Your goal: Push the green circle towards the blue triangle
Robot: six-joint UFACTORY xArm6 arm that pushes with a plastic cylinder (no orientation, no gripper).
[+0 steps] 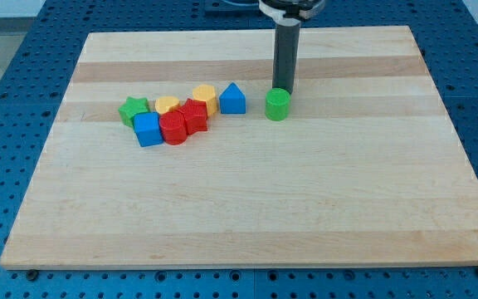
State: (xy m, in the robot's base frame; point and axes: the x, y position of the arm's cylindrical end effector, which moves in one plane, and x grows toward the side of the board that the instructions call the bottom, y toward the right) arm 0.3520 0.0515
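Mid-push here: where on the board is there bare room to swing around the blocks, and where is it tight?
Free: the whole lower half of the wooden board, and the view's right beyond the green circle. Also the strip along the top edge. Crowded: the cluster at the view's left, from the green star to the blue triangle. My tip sits just behind the circle.

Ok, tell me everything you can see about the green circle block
The green circle is a short, bright green cylinder with a flat round top, plastic-looking and plain. It stands upright on the wooden board, alone to the view's right of the clustered blocks, with a clear gap between it and the blue triangle on its left. My tip sits right at its upper edge, just toward the view's top; contact looks likely, but I cannot tell for certain.
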